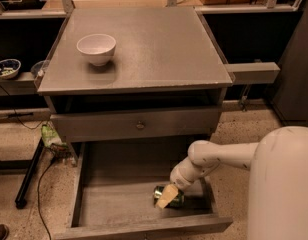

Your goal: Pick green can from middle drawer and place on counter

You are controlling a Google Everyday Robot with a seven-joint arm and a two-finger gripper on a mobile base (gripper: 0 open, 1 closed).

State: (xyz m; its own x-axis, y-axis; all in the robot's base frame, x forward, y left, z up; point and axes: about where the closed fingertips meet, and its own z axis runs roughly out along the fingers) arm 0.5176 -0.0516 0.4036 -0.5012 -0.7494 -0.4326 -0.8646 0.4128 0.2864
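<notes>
The green can (173, 199) lies on its side on the floor of the open middle drawer (119, 204), near its front right. My gripper (167, 196) reaches down into the drawer from the right, right at the can, with a pale fingertip (165, 197) across the can's front. The white arm covers part of the can. The counter (144, 44) is the flat grey cabinet top above.
A white bowl (96, 48) stands on the counter's left side. A closed drawer front with a round knob (140, 125) sits above the open drawer. A grey side shelf (254, 72) juts out right; a small bowl (6, 68) rests on the left shelf. Cables lie on the floor at left.
</notes>
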